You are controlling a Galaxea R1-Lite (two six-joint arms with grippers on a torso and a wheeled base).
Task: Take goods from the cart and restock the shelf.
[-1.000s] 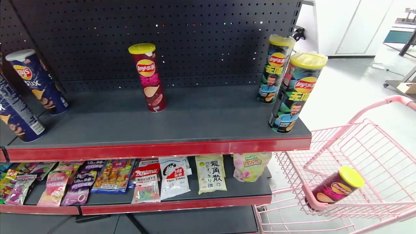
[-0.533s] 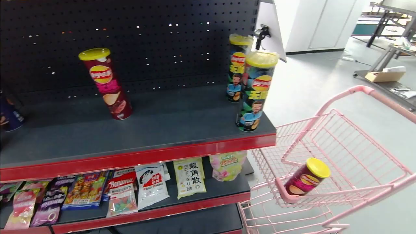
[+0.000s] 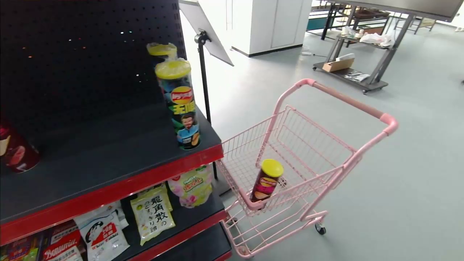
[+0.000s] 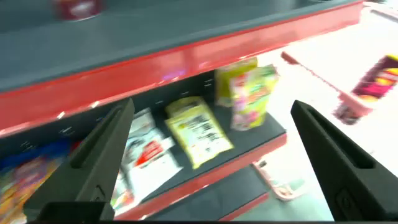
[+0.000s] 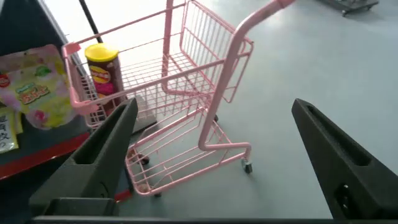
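Observation:
A pink cart [image 3: 326, 145] stands on the floor just right of the shelf [image 3: 108, 188], which has a dark deck and a red front edge. One maroon chip can with a yellow lid [image 3: 267, 181] leans upright in the cart's near corner. A green-and-black can [image 3: 180, 105] stands at the shelf's right front corner, with another can [image 3: 161, 50] behind it. A maroon can [image 3: 14, 152] shows at the left edge. My left gripper [image 4: 211, 168] hangs open before the lower shelf. My right gripper [image 5: 211, 168] is open above the floor, with the cart [image 5: 205, 74] and its can [image 5: 102, 68] beyond it.
Snack bags [image 3: 152, 210] lie on the lower shelf. A thin black stand with a tilted board [image 3: 206, 32] rises behind the shelf's end. A metal rack [image 3: 355, 69] stands far back right. Open grey floor spreads right of the cart.
The head view has swung to the right, so the shelf has slid left and the cart now sits mid-picture. The cans and the cart have not moved.

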